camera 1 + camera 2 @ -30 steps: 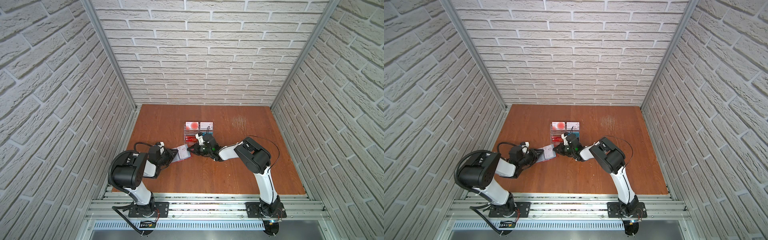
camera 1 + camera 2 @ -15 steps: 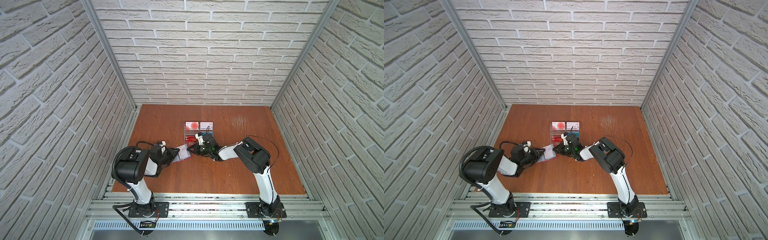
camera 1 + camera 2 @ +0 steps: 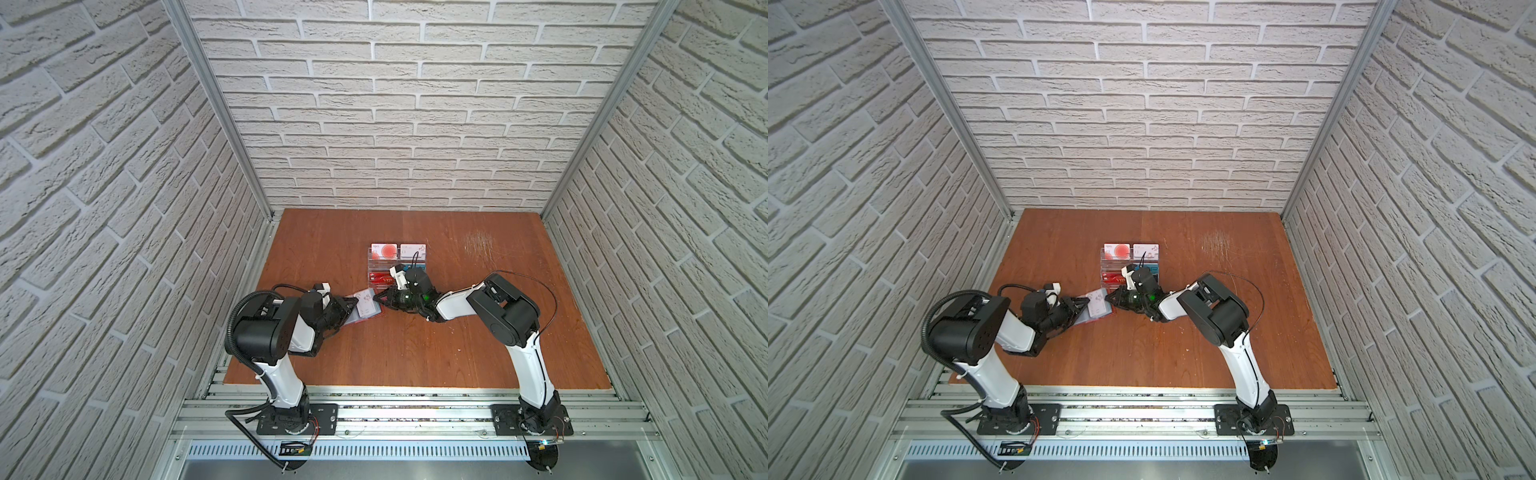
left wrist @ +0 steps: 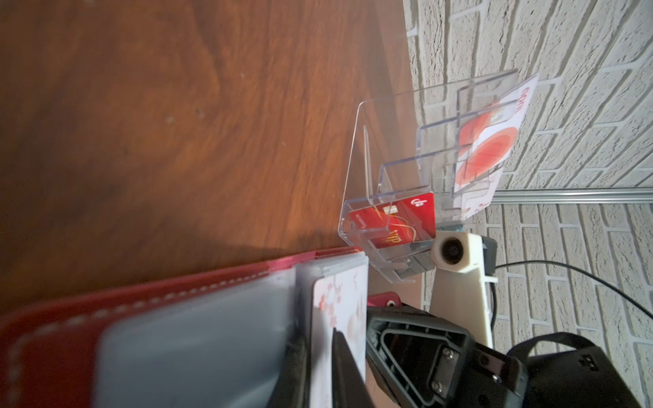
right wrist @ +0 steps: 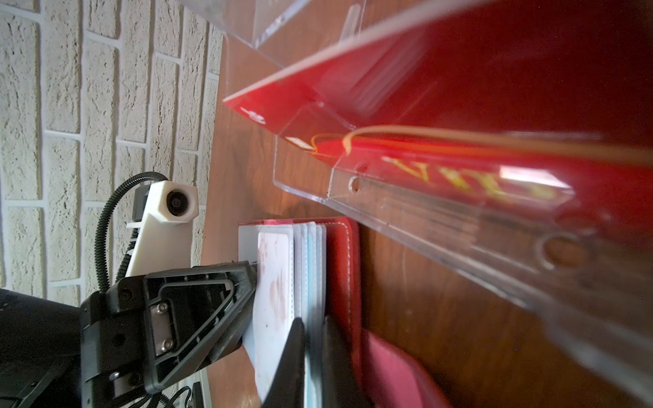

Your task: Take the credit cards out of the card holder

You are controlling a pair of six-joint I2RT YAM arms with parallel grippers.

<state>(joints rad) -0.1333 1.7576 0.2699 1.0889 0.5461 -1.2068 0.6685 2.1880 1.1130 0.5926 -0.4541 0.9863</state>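
At card holder (image 3: 362,311), right arm (image 3: 455,305) low

We saw a wooden table (image 3: 415,353). A clear rack (image 3: 384,259) stood toward 12 o'clock; the card holder (image 3: 359,316) lay at its 7 o'clock.

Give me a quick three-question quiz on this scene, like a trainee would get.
1. True or false: the red plastic VIP card stands in the clear acrylic tiered rack.
2. The right hand pinches: A) the clear plastic sleeves of the red leather-like card holder; B) the rack; C) a cable.
3. Which card is between the left hand's open fingers?
Key: 1 true; 2 A; 3 the white plastic card with pinkish marks.
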